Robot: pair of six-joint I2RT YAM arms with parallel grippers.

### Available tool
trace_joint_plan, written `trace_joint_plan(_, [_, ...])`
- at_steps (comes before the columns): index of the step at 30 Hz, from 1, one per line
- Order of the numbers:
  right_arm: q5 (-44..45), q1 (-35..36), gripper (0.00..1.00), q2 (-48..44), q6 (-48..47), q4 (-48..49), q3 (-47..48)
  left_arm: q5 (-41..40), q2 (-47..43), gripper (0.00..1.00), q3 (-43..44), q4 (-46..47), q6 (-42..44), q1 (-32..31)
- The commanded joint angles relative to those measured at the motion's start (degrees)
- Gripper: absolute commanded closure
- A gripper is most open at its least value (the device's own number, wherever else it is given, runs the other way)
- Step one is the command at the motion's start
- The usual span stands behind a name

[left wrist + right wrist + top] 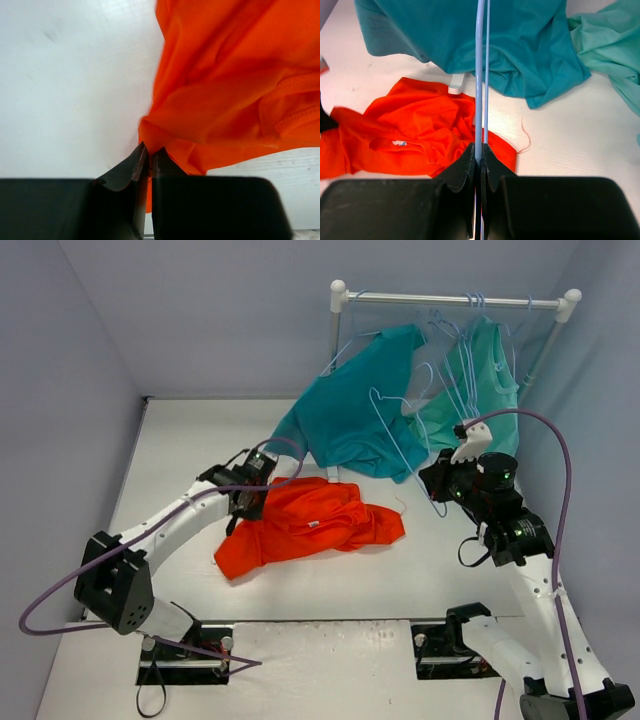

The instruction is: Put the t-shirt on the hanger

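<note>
The orange-red t-shirt (300,523) lies crumpled on the white table; its white neck label (398,144) shows in the right wrist view. My left gripper (247,502) is shut on the shirt's upper left edge (210,100), fabric pinched between the tips. My right gripper (437,483) is shut on a pale blue hanger (400,445), which stands up over the teal shirt. In the right wrist view the hanger's wire (479,75) runs straight up from my closed fingers, above the t-shirt (410,130).
A white rack (455,302) at the back right holds a teal-blue shirt (360,410), a green-teal garment (480,385) and several more hangers. A grey wall runs along the left and back. A loose red thread (524,135) lies by the shirt.
</note>
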Motion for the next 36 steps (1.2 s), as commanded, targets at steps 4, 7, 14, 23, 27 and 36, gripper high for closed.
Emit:
trace_joint_plan(4, [-2.1, 1.8, 1.0, -1.9, -1.8, 3.6, -0.9, -7.3, 2.1, 1.0, 16.0, -2.4, 25.4, 4.5])
trace_joint_plan(7, [-2.1, 2.4, 1.0, -2.6, -2.0, 3.6, -1.2, -5.5, 3.2, 0.81, 19.3, -1.8, 27.0, 8.5])
trace_joint_plan(14, [-2.1, 2.8, 1.0, -4.5, -1.9, 3.5, -2.3, 0.4, -1.3, 0.38, 17.2, -2.0, 17.9, 9.1])
trace_joint_plan(23, [-1.2, 3.4, 1.0, -5.3, -1.6, 3.5, -3.7, -2.4, 1.8, 0.34, 21.1, -1.2, -4.4, 0.5])
trace_joint_plan(27, [-0.6, 3.5, 1.0, -6.0, -1.6, 3.5, -3.8, -6.8, 9.9, 0.29, 26.8, -1.5, -7.8, -3.0])
trace_joint_plan(36, [-0.5, 3.7, 1.0, -7.8, -1.2, 3.4, -5.5, -6.7, 19.0, 0.29, 28.6, -2.1, -10.5, -3.2])
